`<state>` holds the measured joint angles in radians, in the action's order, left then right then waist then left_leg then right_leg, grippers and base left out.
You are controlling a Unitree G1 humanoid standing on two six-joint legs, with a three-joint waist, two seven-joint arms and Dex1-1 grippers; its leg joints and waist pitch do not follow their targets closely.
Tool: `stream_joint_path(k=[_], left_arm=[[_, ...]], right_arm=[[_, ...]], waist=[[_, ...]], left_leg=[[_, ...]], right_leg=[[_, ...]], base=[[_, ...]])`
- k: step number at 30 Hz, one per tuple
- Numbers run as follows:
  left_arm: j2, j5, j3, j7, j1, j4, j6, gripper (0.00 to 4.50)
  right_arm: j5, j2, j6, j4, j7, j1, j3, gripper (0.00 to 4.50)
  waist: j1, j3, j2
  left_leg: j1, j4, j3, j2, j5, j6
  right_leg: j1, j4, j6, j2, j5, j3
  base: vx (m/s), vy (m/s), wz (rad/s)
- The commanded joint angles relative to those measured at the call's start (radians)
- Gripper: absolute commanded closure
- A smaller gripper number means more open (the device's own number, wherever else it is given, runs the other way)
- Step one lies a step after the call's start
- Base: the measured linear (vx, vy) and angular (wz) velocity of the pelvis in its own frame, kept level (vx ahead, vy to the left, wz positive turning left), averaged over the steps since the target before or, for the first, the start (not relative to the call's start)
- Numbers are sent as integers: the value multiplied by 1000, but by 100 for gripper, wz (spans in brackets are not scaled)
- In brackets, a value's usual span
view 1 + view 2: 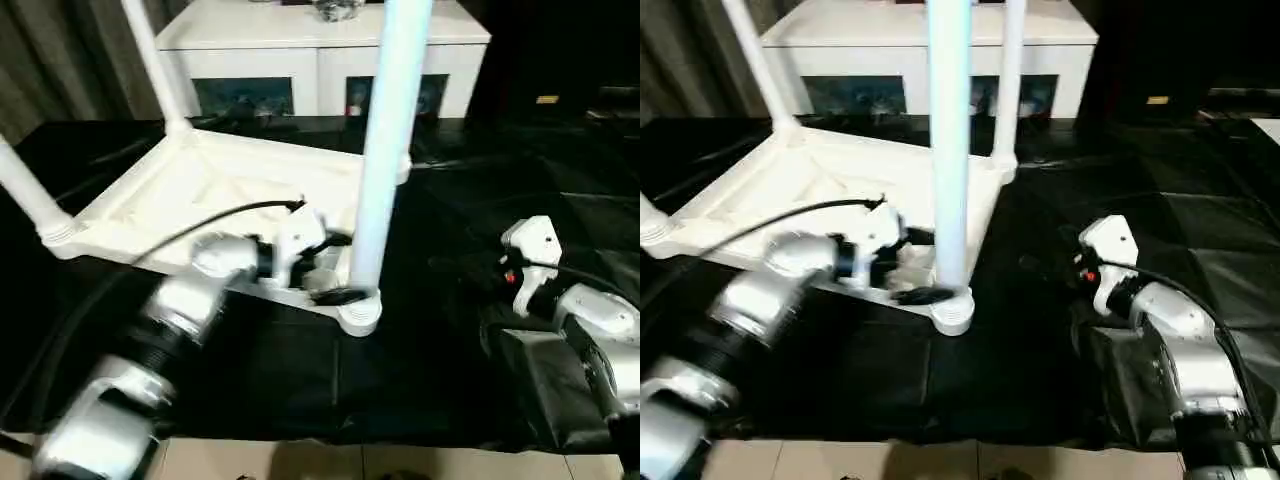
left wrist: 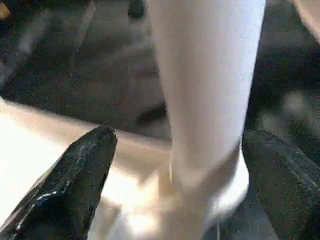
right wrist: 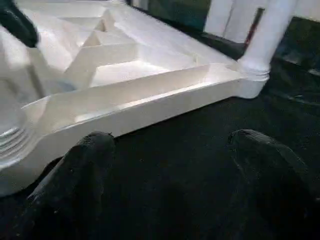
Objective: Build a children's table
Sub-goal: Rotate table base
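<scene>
The white children's table (image 1: pixel 200 190) lies upside down on a black cloth, ribbed underside up. Its legs stand upright in the corner sockets. The nearest leg (image 1: pixel 385 150) rises from the near right socket (image 1: pixel 360 315). My left gripper (image 1: pixel 340 268) is at the foot of this leg. In the left wrist view it is open (image 2: pixel 177 135), with one black finger (image 2: pixel 75 180) on each side of the leg (image 2: pixel 210 90) and a gap showing. My right gripper (image 1: pixel 1075 262) hovers low over the cloth to the right of the table, open (image 3: pixel 172 137) and holding nothing.
A white low cabinet (image 1: pixel 320 40) with dark glass openings stands behind the table. The black cloth (image 1: pixel 450 350) covers the work area and wrinkles near my right arm. A pale floor strip (image 1: pixel 300 460) runs along the front edge. A black cable (image 1: pixel 200 225) trails from my left wrist.
</scene>
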<state>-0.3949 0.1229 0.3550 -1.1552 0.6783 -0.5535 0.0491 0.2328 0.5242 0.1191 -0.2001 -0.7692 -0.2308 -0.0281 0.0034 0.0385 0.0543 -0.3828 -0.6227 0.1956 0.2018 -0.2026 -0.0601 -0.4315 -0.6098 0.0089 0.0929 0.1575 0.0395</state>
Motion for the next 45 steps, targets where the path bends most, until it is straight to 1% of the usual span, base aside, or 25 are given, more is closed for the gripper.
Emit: stream_joint_path(k=[1,2,4,7,10,13,15,16,17,20,23,24,26,27,28,30,32,33,34,35,38,40,41,43,45], left_arm=[[-12,-29,18,-24,20,-26,19,4],[-16,-37,27,-32,30,-51,35,4],[-22,-43,33,-47,35,-70,46,4],[-20,-74,34,-48,54,-129,80,4],[-11,-128,41,-2,78,-201,127,4],[-8,-153,50,16,103,-267,127,39],[-13,-156,55,-2,104,-275,120,39],[-14,-157,56,-8,105,-279,118,64],[-16,-152,55,-37,107,-294,107,77],[-19,-150,54,-63,108,-302,94,80],[-23,-145,53,-97,108,-299,79,121],[-19,-146,48,-103,113,-313,87,122],[-4,-183,51,-61,136,-376,135,127],[-4,-183,51,-61,136,-376,135,157],[0,-192,52,-50,141,-389,145,166],[8,-197,47,-33,148,-407,151,170],[11,-196,45,-29,151,-411,150,201],[14,-202,46,-28,156,-417,139,201],[15,-203,47,-28,156,-417,138,216],[16,-207,49,-31,159,-419,127,216],[21,-224,55,-45,170,-446,129,249],[24,-238,62,-60,176,-463,130,257],[24,-239,63,-62,176,-464,130,257],[25,-241,66,-69,176,-464,117,285],[23,-252,74,-68,173,-464,90,292]], right_arm=[[7,13,12,31,-11,-1,13,36],[7,15,12,30,-10,-1,14,36],[3,13,11,27,-8,-2,15,36],[-1,10,21,35,-15,-1,18,36],[-2,12,30,55,-33,7,27,36],[-6,9,33,60,-34,10,35,36],[-9,8,31,57,-32,9,37,36],[-10,8,31,56,-31,9,37,36],[-10,7,31,53,-29,7,38,36],[-9,6,32,55,-30,8,39,36],[-8,11,34,63,-44,15,44,36],[-2,14,40,73,-56,20,46,36],[14,41,68,123,-120,46,77,36],[14,41,68,123,-120,46,77,36],[16,48,75,137,-136,54,87,36],[12,58,83,152,-150,63,100,36],[10,60,85,156,-153,65,104,36],[-2,64,82,158,-154,69,112,36],[-3,65,81,158,-154,69,113,36],[-7,65,80,159,-155,70,114,36],[-11,69,87,168,-158,75,114,36],[-10,74,92,172,-158,77,114,36],[-10,74,92,173,-158,77,114,36],[-9,75,92,170,-158,75,113,36],[-10,75,92,169,-157,74,114,36]], waist=[[5,-62,-12],[6,-63,-13],[8,-64,-12],[13,-67,-13],[17,-66,-15],[25,-66,-13],[28,-66,-14],[28,-65,-14],[31,-64,-13],[33,-64,-13],[34,-63,-13],[34,-64,-13],[36,-62,-13],[40,-64,-14],[39,-63,-13],[40,-63,-14],[40,-63,-16],[39,-62,-15],[38,-62,-13],[37,-62,-16],[37,-62,-15],[37,-61,-15],[38,-62,-15],[38,-62,-15],[38,-63,-16]], left_leg=[[11,82,-12,12,-262,50],[14,81,-10,13,-259,50],[11,81,-10,13,-245,53],[12,78,-8,13,-216,64],[12,77,-7,13,-213,71],[14,77,-8,14,-206,72],[14,77,-7,15,-208,68],[14,77,-7,15,-211,66],[17,79,-6,16,-220,62],[17,80,-6,16,-230,56],[16,81,-7,17,-233,54],[16,80,-7,17,-233,55],[16,79,-6,15,-238,62],[17,79,-7,17,-234,65],[12,80,-9,17,-226,65],[12,80,-9,17,-228,66],[13,80,-8,17,-232,63],[12,80,-9,17,-235,61],[12,81,-9,17,-238,60],[13,80,-9,17,-243,58],[14,80,-8,15,-243,59],[13,82,-10,17,-241,59],[13,82,-11,18,-240,58],[12,82,-11,18,-236,60],[12,81,-10,18,-232,63]], right_leg=[[61,83,-209,28,284,-18],[58,81,-221,28,267,-19],[62,78,-234,29,239,-20],[63,72,-253,29,180,-21],[65,71,-254,30,173,-21],[65,71,-250,32,175,-21],[64,72,-252,33,184,-22],[63,73,-253,33,188,-23],[61,74,-255,32,197,-23],[61,74,-254,33,206,-23],[62,73,-257,34,203,-23],[62,73,-258,34,199,-23],[62,77,-253,30,203,-23],[64,74,-252,33,190,-24],[68,72,-251,35,185,-23],[66,74,-250,36,192,-23],[64,76,-249,36,209,-23],[65,76,-249,37,217,-23],[64,77,-247,37,222,-23],[64,78,-246,36,228,-23],[62,81,-240,35,238,-23],[63,80,-236,34,236,-22],[64,79,-242,37,227,-23],[64,77,-250,37,212,-23],[64,75,-254,36,201,-23]], base=[[0,0,0],[0,0,0],[0,0,0],[0,0,0],[0,0,0],[0,0,0],[0,0,0],[0,0,0],[0,0,0],[0,0,0],[0,0,0],[0,0,0],[0,0,0],[0,0,0],[0,0,0],[0,0,0],[0,0,0],[0,0,0],[0,0,0],[0,0,0],[0,0,0],[0,0,0],[0,0,0],[0,0,0],[0,0,0]])
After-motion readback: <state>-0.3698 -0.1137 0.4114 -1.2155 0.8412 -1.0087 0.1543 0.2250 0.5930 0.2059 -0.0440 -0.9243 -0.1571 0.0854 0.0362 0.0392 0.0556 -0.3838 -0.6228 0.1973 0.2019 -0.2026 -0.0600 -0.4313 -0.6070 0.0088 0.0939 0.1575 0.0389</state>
